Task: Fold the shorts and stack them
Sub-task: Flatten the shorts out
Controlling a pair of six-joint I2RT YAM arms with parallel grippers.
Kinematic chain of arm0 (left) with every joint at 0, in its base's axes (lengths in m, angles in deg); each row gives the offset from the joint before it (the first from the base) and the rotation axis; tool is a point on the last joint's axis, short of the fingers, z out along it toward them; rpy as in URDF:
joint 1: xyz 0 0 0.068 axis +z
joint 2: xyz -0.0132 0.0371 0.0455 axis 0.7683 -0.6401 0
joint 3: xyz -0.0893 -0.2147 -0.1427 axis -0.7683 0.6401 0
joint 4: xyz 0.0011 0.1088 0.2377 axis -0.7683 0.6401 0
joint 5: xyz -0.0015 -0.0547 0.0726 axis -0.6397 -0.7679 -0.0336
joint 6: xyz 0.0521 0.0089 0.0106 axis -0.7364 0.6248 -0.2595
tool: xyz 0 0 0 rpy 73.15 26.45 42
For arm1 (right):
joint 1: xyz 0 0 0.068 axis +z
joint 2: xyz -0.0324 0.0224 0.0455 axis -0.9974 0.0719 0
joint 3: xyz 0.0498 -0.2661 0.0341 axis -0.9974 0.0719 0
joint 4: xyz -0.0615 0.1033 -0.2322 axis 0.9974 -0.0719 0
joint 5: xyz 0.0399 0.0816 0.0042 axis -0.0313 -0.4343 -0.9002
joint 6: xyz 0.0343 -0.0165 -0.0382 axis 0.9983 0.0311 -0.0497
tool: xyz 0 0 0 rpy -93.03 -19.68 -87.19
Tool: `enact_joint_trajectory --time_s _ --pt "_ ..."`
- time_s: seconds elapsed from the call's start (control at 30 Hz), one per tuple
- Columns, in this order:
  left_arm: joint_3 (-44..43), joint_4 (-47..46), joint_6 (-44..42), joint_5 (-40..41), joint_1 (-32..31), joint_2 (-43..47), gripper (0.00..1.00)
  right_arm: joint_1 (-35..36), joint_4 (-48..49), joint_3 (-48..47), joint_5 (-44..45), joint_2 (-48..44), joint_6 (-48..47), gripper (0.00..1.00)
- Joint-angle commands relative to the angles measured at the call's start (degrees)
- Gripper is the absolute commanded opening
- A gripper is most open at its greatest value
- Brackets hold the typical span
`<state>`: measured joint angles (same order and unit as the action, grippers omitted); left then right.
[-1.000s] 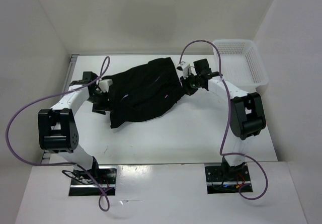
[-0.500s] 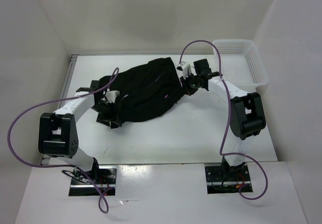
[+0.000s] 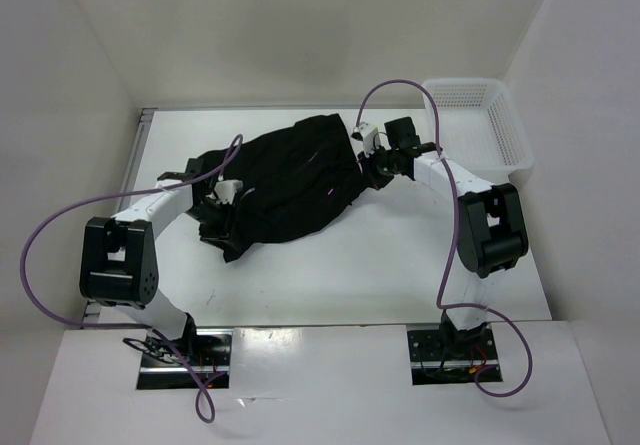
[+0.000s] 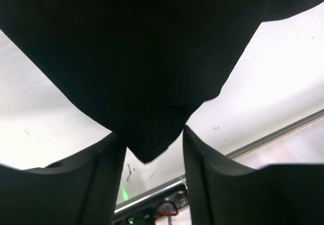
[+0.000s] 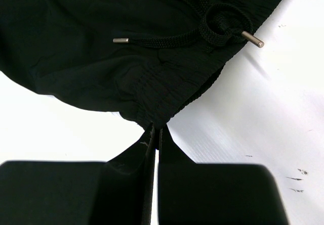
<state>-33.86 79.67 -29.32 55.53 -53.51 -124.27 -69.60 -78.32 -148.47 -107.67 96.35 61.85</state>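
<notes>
Shorts [image 3: 290,180] are spread across the tabletop [image 3: 400,265] middle. Waistband [image 5: 167,108] is pinched by right fingers [image 5: 134,156]; left fingers [image 4: 101,179] are parted around a hem corner [image 4: 147,144]. Thin bite there: corner could be missed, fold skewed.

Shorts [image 3: 290,180] on table [image 3: 400,265], basket [image 3: 470,125] at its far-right corner.

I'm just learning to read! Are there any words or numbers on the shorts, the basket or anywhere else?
No text can be read anywhere in these pictures.
The shorts carry tiny pale marks in the top view, too small to read.
The basket shows no label.
</notes>
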Motion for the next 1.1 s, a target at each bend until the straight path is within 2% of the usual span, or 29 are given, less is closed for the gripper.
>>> enact_joint_trajectory --time_s 0.0,0.03,0.1,0.47,0.67,0.83,1.0,1.07 --pt "-1.83 4.59 -0.14 -0.01 -0.29 -0.39 0.56 0.69 1.23 -1.77 0.06 0.38 -1.18 0.0" --pt "-2.36 5.38 -0.14 0.0 -0.29 -0.39 0.61 0.69 1.23 -1.77 0.06 0.38 -1.18 0.0" --pt "-2.36 6.62 -0.14 0.0 0.23 -0.39 0.63 0.69 1.23 -1.77 0.06 0.38 -1.18 0.0" --pt "0.28 3.89 -0.14 -2.28 -2.04 -1.62 0.58 0.69 1.23 -1.77 0.59 0.38 -1.18 0.0" --pt "5.37 -1.11 -0.14 2.98 -5.48 -2.85 0.58 0.69 1.23 -1.77 0.59 0.38 -1.18 0.0" --pt "5.37 -4.45 -0.14 6.14 -5.48 -3.98 0.59 0.69 1.23 -1.24 1.11 0.38 -1.71 0.0" --pt "5.9 -9.9 -0.14 8.95 -8.28 -4.52 0.61 0.69 1.75 -1.24 1.11 0.38 -1.71 0.0" --pt "5.2 -11.74 -0.14 9.48 -8.29 -5.13 0.58 0.69 1.75 -1.24 1.11 0.91 -1.71 0.0"
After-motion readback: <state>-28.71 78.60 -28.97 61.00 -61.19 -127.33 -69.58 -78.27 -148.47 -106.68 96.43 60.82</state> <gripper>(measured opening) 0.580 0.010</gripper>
